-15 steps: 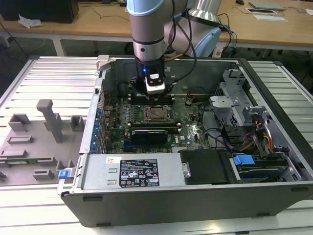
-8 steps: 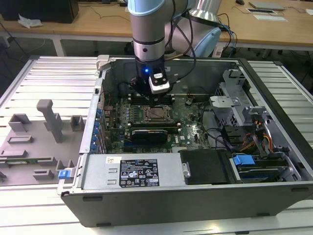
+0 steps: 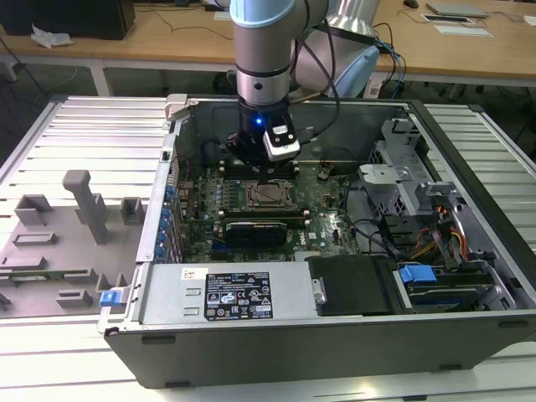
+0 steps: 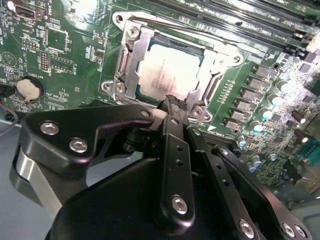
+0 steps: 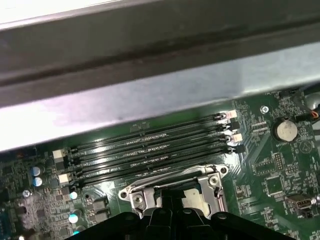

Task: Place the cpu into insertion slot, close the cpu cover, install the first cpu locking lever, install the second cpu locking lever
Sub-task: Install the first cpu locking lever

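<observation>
The cpu [image 4: 167,75], a dull silver square chip, lies flat in the insertion slot [image 3: 270,197] on the green board. The cpu cover [image 4: 127,70], a silver frame plate, is down around the chip, which shows through its window. In the first wrist view the cover [image 5: 212,182] is partly hidden behind the black gripper body. My gripper [image 4: 175,102] is shut, with its black fingertips pressed together at one edge of the cover and nothing seen between them. In the exterior view the gripper [image 3: 270,174] hangs straight down just above the socket.
Long black memory slots [image 5: 150,150] run beside the socket, under the case wall [image 5: 150,90]. A coin battery [image 4: 27,89] and a black card [image 3: 255,228] sit nearby. The power supply [image 3: 226,293], the drive cage [image 3: 402,184] and a grey fixture tray [image 3: 59,243] surround the work area.
</observation>
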Controlling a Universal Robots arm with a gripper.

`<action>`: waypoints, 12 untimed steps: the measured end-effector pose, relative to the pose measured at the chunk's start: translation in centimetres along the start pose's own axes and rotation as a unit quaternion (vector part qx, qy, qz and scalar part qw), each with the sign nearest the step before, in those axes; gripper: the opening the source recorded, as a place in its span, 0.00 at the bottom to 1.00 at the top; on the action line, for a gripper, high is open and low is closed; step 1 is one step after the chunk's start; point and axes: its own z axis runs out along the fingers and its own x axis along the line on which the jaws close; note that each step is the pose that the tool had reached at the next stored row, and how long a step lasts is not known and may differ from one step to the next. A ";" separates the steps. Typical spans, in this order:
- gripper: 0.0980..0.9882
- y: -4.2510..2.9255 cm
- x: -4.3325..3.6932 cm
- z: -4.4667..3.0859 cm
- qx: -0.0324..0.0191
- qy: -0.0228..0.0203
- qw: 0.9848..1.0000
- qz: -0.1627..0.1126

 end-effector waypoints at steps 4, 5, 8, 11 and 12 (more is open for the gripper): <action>0.01 0.09 -1.04 0.05 0.002 0.009 1.000 -0.009; 0.01 0.11 -1.29 0.06 0.003 0.011 1.000 -0.010; 0.01 0.13 -1.43 0.01 0.008 0.015 1.000 -0.012; 0.01 0.16 -1.46 -0.61 0.010 0.015 1.000 -0.013; 0.01 0.17 -1.47 -0.83 0.010 0.015 1.000 -0.013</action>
